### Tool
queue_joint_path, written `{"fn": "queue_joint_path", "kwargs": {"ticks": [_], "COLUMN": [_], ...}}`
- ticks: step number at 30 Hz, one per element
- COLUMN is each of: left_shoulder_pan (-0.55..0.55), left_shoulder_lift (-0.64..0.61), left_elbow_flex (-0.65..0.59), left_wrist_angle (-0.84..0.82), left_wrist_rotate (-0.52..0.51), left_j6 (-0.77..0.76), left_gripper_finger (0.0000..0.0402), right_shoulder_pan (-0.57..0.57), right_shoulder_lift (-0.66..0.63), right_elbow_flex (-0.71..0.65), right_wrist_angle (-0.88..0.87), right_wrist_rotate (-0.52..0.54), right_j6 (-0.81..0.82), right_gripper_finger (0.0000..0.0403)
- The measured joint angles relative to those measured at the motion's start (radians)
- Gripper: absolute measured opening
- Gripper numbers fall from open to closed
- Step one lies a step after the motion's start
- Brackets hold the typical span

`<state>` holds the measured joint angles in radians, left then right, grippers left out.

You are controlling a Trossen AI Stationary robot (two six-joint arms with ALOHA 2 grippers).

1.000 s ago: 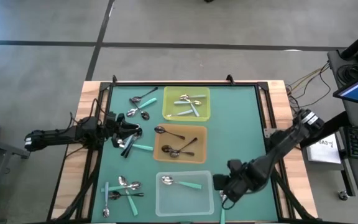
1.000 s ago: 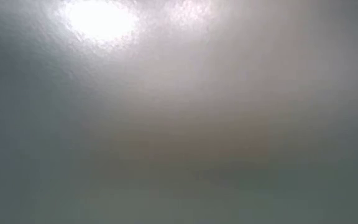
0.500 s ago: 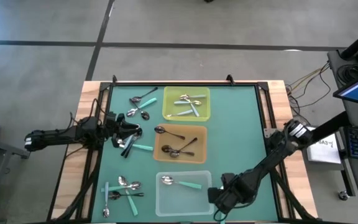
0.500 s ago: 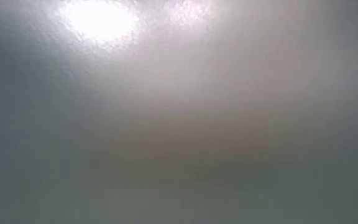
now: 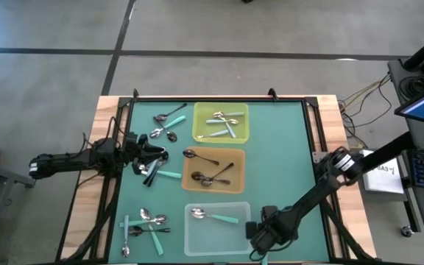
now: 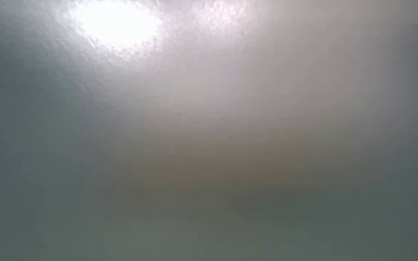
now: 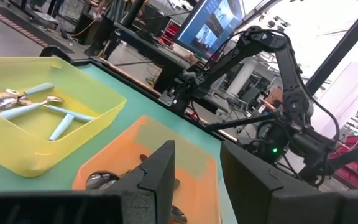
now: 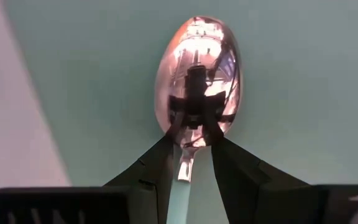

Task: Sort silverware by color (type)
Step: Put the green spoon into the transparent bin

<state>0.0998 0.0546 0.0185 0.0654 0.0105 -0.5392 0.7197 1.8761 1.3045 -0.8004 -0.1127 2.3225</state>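
Note:
My right gripper (image 5: 260,237) hovers near the table's near edge, just right of the clear tray (image 5: 197,243), part open over a teal-handled spoon (image 8: 197,81). My left gripper (image 5: 155,157) waits open on the table's left side, over a dark spoon and a teal-handled spoon (image 5: 169,175). The left wrist view looks past the open fingers (image 7: 160,177) at the yellow tray (image 7: 73,134) and the orange tray (image 7: 166,140). Loose spoons lie in a far-left cluster (image 5: 166,124) and a near-left cluster (image 5: 144,224). The low view shows nothing but blur. My right gripper is over the spoon's neck (image 8: 186,167), where the shiny bowl meets the teal handle (image 8: 179,202). The fingers lie along the spoon. The bowl sticks out ahead of them, on the green mat beside the clear tray.
The yellow tray (image 5: 241,136) holds teal-handled spoons, the orange tray (image 5: 235,158) holds dark and silver spoons, and the clear tray holds one teal-handled spoon (image 5: 216,216). A black frame (image 5: 311,147) borders the green mat. Open mat lies right of the trays.
My right gripper has moved down toward the table's near edge and leftward, closing on the clear tray's right side. The left arm and the spoons have kept still.

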Motion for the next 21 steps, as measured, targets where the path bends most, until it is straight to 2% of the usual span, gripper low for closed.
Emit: {"fn": "queue_joint_path", "kwargs": {"ticks": [21], "left_shoulder_pan": [0.0], "left_shoulder_lift": [0.0], "left_elbow_flex": [0.0], "left_wrist_angle": [0.0], "left_wrist_rotate": [0.0], "left_j6": [0.0], "left_gripper_finger": [0.0111], "right_shoulder_pan": [-0.013], "right_shoulder_lift": [0.015], "right_elbow_flex": [0.001], "right_wrist_angle": [-0.095], "right_wrist_rotate": [0.004], "right_j6": [-0.056], "right_gripper_finger": [0.0086]}}
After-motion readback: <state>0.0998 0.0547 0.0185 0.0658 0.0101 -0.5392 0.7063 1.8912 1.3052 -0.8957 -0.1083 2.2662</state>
